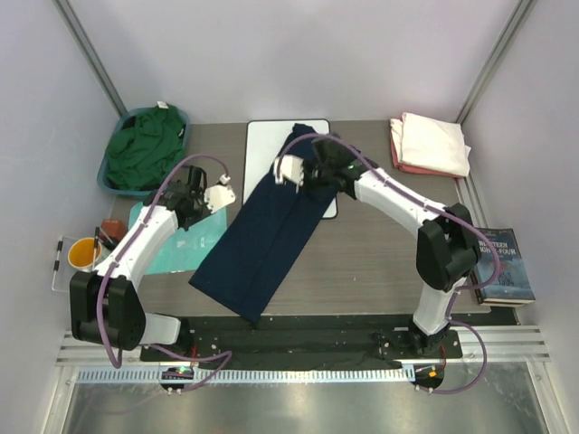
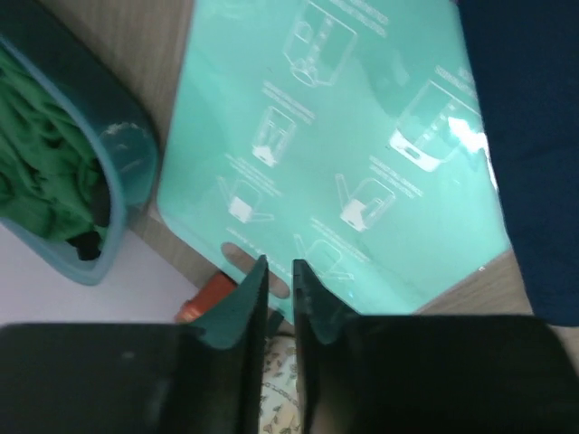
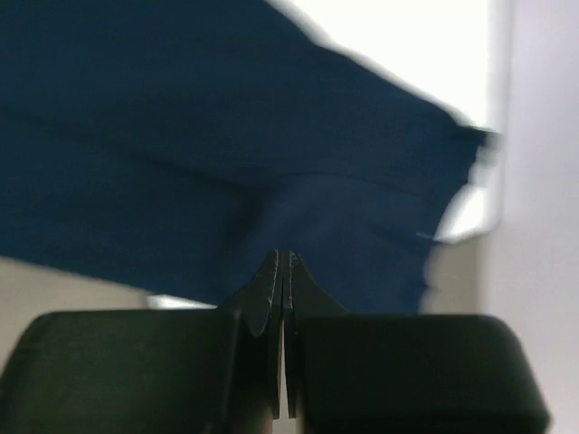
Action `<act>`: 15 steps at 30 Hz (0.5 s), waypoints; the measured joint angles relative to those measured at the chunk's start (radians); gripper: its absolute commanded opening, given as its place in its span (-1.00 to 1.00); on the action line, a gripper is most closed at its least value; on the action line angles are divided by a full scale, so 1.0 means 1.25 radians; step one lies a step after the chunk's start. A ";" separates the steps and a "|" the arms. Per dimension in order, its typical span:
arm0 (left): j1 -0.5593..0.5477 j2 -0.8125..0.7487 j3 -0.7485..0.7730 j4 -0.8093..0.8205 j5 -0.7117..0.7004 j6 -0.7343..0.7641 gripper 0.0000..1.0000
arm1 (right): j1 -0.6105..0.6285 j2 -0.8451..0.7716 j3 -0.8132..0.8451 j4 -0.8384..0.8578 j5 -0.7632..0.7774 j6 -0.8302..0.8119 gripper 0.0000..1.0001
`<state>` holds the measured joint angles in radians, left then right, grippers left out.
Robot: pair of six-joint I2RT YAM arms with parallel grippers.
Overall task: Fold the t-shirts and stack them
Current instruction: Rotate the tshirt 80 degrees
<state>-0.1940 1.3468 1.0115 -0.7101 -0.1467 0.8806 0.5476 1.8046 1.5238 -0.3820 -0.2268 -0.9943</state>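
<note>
Long shirt [image 1: 267, 231] lies across board [image 1: 262, 145], between bin [image 1: 122, 181] and stack [image 1: 432, 145].

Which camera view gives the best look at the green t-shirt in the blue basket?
The top external view shows the green t-shirt best: the whole crumpled shirt fills the blue basket at the table's back left. The left wrist view catches only part of it at the left edge, behind the basket's rim. The right wrist view does not show it.

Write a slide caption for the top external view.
The right arm hovers over a navy t-shirt laid across the white board; green shirt waits in its bin, cream shirt lies folded on the pink.
</note>
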 measured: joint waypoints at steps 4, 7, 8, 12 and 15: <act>0.000 0.031 0.081 -0.002 -0.003 -0.040 -1.00 | 0.082 0.018 -0.092 -0.114 -0.043 -0.005 -0.98; -0.002 0.061 0.159 -0.001 -0.007 -0.072 -1.00 | 0.134 0.052 -0.113 -0.174 -0.072 -0.008 -0.97; -0.004 0.069 0.181 0.000 -0.010 -0.080 -1.00 | 0.144 0.061 -0.113 -0.185 -0.079 -0.008 -0.98; -0.018 0.079 0.229 0.002 -0.026 -0.095 -1.00 | 0.154 0.087 -0.110 -0.198 -0.097 -0.008 -0.98; -0.036 0.079 0.239 0.002 -0.048 -0.094 -0.99 | 0.157 0.111 -0.107 -0.199 -0.108 -0.010 -0.98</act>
<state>-0.2394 1.4456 1.3098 -0.7082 -0.2062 0.7628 0.7433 1.9430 1.3903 -0.6308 -0.3614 -1.0065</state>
